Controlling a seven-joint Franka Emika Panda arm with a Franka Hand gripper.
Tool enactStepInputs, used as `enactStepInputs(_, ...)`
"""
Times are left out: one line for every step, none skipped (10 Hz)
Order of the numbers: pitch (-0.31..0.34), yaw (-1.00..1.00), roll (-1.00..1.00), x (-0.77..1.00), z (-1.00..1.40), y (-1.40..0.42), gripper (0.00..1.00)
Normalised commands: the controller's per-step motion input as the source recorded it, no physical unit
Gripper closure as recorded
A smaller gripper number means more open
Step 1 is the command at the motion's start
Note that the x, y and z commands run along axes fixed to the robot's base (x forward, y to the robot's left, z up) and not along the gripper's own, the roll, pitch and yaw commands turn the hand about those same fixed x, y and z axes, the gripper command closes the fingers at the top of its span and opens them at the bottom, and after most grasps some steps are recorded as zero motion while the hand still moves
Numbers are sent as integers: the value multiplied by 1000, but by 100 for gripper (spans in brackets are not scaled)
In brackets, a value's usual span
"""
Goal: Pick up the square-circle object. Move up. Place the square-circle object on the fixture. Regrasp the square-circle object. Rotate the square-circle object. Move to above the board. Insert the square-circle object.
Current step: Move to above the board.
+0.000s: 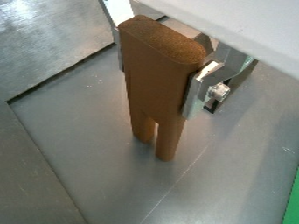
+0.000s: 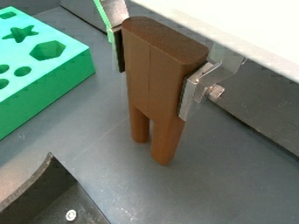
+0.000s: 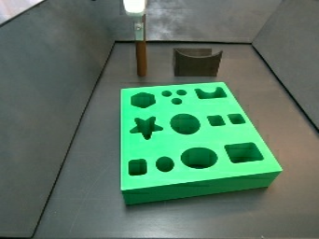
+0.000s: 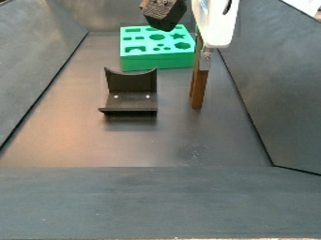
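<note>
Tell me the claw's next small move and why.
Probably lift straight up. The claw is shut on the upper part of the block, which stands upright with its prongs down at the floor, beside the fixture and apart from it. The fixture's notch looks empty, so the block likely needs height before it can be carried over there. The board comes later.

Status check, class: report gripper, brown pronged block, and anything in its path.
Gripper shut on square-circle object, upright, prongs down near floor. Fixture beside, apart. Nothing blocking.
</note>
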Motion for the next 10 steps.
enactStepInputs(63, 36, -143, -75, 1000, 221, 100)
enactStepInputs(74, 29, -148, -78, 1000, 218, 100)
enactStepInputs(65, 0, -159, -74, 1000, 203, 100)
enactStepInputs(55, -18, -172, -69, 1000, 194, 100)
enactStepInputs(51, -28, -183, -65, 1000, 188, 100)
enactStepInputs(48, -34, -192, -61, 1000, 182, 100)
enactStepInputs(52, -38, -202, -57, 1000, 174, 100)
enactStepInputs(46, -36, -198, -53, 1000, 168, 100)
enactStepInputs(45, -36, -194, -50, 1000, 162, 100)
enactStepInputs(50, -36, -174, -41, 1000, 147, 100)
